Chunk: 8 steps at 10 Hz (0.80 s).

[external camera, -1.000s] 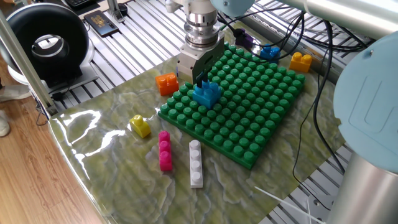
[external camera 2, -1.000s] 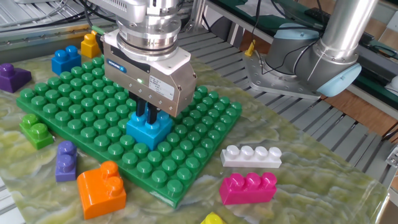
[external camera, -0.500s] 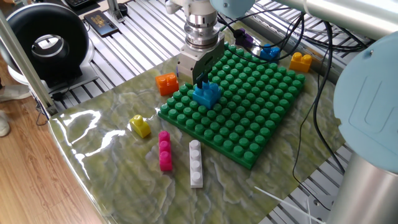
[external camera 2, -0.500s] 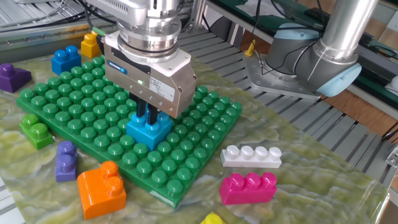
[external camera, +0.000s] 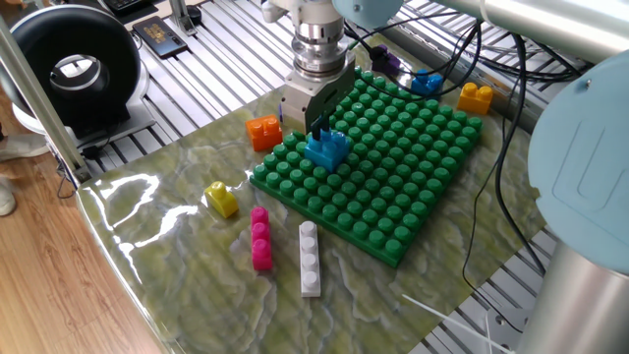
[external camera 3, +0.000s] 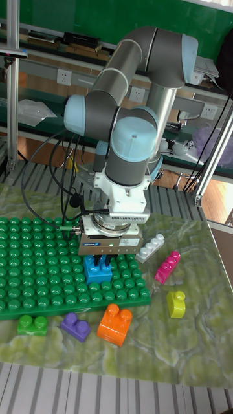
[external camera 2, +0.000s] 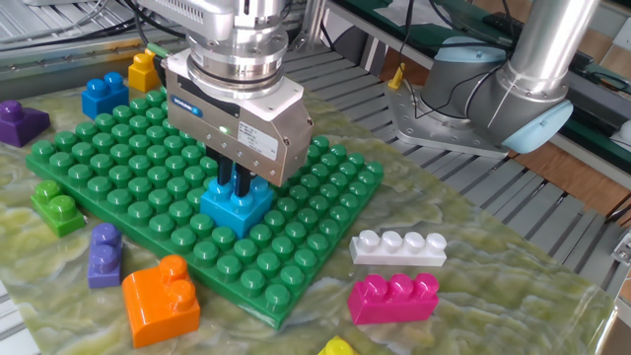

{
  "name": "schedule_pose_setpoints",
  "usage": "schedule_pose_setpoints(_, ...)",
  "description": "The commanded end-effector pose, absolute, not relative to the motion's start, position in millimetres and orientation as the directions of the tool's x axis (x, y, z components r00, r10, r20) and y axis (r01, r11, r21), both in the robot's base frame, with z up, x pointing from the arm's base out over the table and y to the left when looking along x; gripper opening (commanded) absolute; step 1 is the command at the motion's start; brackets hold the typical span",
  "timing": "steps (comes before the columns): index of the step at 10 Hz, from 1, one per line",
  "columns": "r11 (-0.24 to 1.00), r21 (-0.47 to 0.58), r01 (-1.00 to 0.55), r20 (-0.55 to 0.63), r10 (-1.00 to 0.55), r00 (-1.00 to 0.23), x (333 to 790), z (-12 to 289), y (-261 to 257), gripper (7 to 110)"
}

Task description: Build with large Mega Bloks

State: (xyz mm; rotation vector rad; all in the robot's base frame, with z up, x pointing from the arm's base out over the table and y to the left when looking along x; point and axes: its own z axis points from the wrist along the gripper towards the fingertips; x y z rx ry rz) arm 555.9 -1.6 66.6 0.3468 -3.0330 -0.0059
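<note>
The gripper (external camera 2: 235, 187) comes straight down on the light blue brick (external camera 2: 237, 204), jaws clamped on its top studs. Brick's sitting on the green baseplate (external camera 2: 128, 168), a few studs in from the edge, chunky with round studs.

Glossy plastic baseplate (external camera 2: 148, 168) on a shiny marbled table cover (external camera: 177, 285).

A green studded baseplate (external camera: 413, 187) lies on the marbled green tabletop (external camera: 177, 265).
</note>
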Motion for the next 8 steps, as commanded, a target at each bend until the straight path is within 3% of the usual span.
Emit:
schedule_pose_setpoints(1,0.973,0.046,-0.227,0.097,-0.23,-0.968,547.0,76.2,1.5,22)
schedule_pose_setpoints(2,0.973,0.046,-0.227,0.099,-0.23,-0.968,544.3,77.9,1.2,44)
schedule_pose_setpoints(8,0.973,0.053,-0.225,0.097,-0.229,-0.968,532.2,75.3,-3.1,44)
